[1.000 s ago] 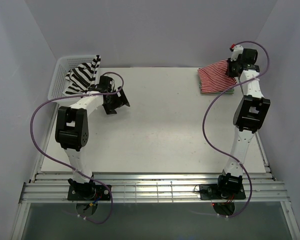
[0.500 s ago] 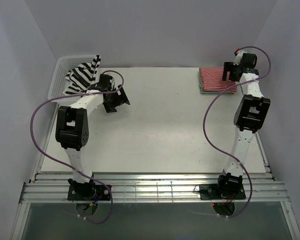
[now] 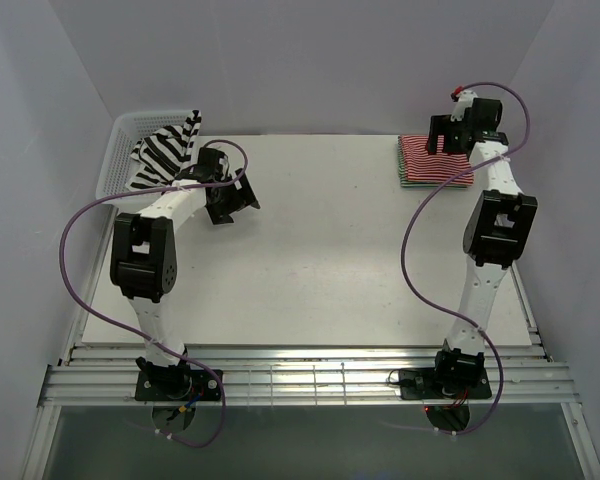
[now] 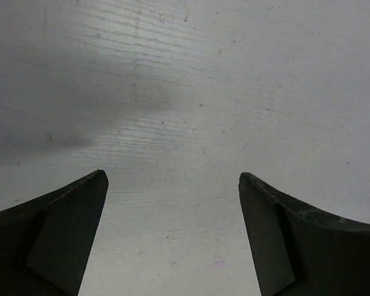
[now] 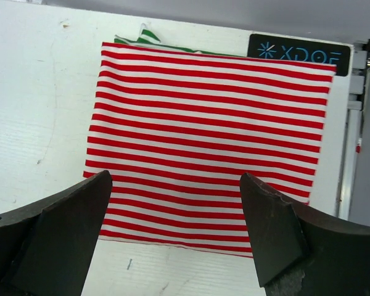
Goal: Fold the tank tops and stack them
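The red-and-white tank top (image 3: pixel 435 165) lies folded flat at the far right of the table, and it fills the right wrist view (image 5: pixel 209 142). A strip of the green-and-white tank top (image 5: pixel 149 36) peeks out from under its far edge. My right gripper (image 3: pixel 442 135) hovers above this stack, open and holding nothing (image 5: pixel 176 175). The black-and-white tank top (image 3: pixel 165 150) lies crumpled in the basket at the far left. Just right of it is my left gripper (image 3: pixel 242 198), open over bare table (image 4: pixel 172 174).
A white mesh basket (image 3: pixel 130 120) stands at the table's far left corner. A black label plate (image 5: pixel 299 54) sits at the table's right edge beyond the stack. White walls close in the table at the back and sides.
My right gripper has opened and let go of the red-and-white tank top, which now lies flat on the stack. That gripper then shifted a little left. The left arm has barely moved.
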Controlling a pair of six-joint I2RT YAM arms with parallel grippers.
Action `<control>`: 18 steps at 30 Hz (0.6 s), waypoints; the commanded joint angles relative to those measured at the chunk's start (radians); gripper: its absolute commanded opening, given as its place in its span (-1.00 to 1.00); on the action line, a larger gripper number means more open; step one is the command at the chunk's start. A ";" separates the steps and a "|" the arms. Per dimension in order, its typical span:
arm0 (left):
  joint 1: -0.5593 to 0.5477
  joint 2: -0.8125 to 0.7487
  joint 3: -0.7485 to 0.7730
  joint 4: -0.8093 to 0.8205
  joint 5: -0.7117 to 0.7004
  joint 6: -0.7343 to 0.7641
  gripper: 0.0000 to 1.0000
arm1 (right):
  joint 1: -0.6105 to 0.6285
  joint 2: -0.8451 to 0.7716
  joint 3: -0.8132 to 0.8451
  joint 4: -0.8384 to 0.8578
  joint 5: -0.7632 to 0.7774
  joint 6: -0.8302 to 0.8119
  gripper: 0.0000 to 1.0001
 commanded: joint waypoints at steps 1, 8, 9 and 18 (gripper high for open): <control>0.005 -0.091 0.026 -0.007 -0.005 0.013 0.96 | 0.033 0.036 0.024 -0.001 0.031 0.006 0.80; 0.005 -0.114 0.034 -0.021 -0.031 0.016 0.96 | 0.120 0.097 0.009 -0.008 0.299 -0.057 0.80; 0.003 -0.117 0.034 -0.021 -0.033 0.016 0.96 | 0.129 0.103 0.010 -0.008 0.318 -0.069 0.80; 0.005 -0.146 0.067 -0.036 -0.047 0.022 0.96 | 0.148 0.053 0.030 0.013 0.333 -0.042 0.80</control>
